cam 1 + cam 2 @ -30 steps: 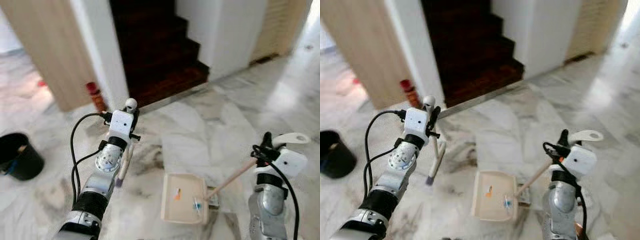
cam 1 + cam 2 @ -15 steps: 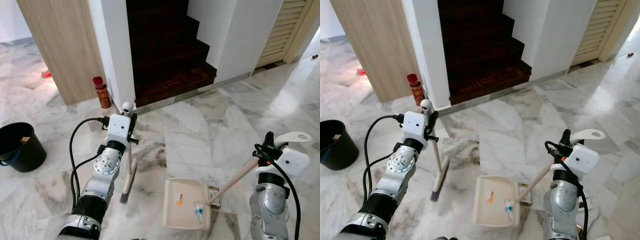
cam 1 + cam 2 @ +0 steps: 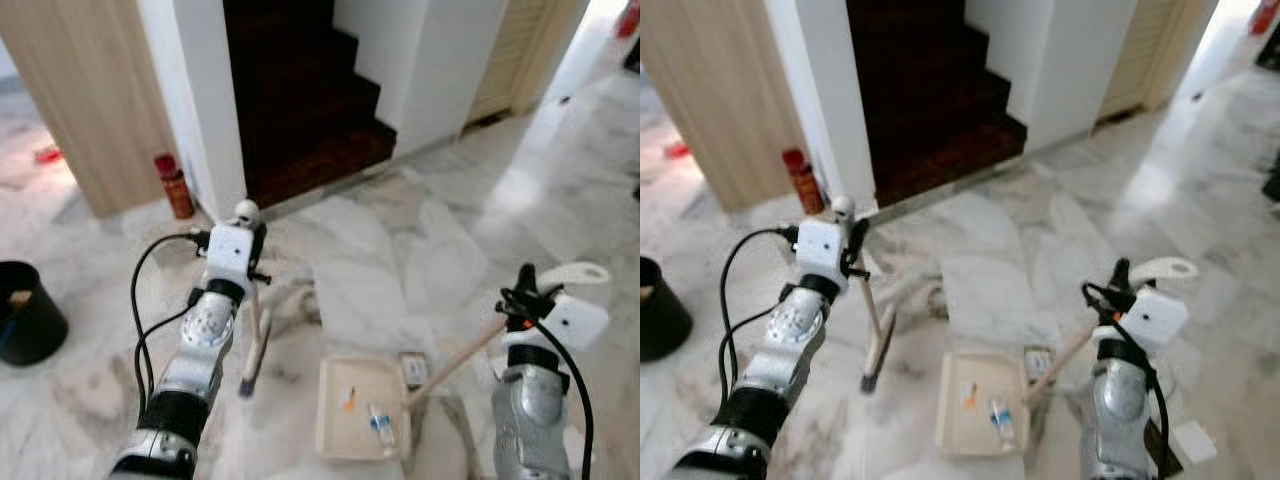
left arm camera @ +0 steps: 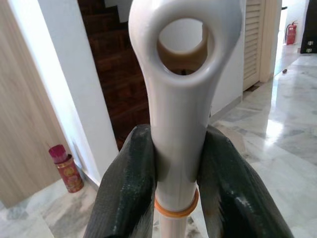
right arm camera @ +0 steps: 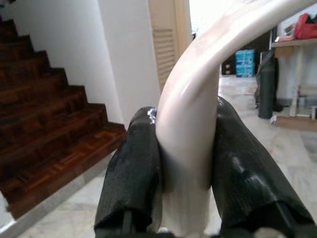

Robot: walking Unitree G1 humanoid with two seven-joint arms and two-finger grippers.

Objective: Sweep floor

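**Broom and dustpan both in hand, marble floor before the stairs**

My left gripper (image 4: 173,163) is clamped on the upper handle of the broom (image 3: 254,335); in the left wrist view both black fingers (image 4: 126,188) press the white shaft just below its hanging loop, above an orange ring. The broom hangs slightly tilted, its dark bristle head near the marble floor (image 3: 400,240), left of the dustpan.

My right gripper (image 5: 185,168) is closed around the curved cream handle of the dustpan (image 3: 362,408). The long handle slants down and to the left from my right wrist to the pan. The pan sits on the floor between my two arms, near me. Inside it lie a small orange scrap (image 3: 349,398) and a bluish-white scrap (image 3: 380,424), apart from each other.

Far side: dark wooden stairs (image 3: 300,90) between white walls. A red canister (image 3: 174,186) stands at the foot of the left wall. A black bucket (image 3: 25,325) stands at far left. Head views slightly blurred.
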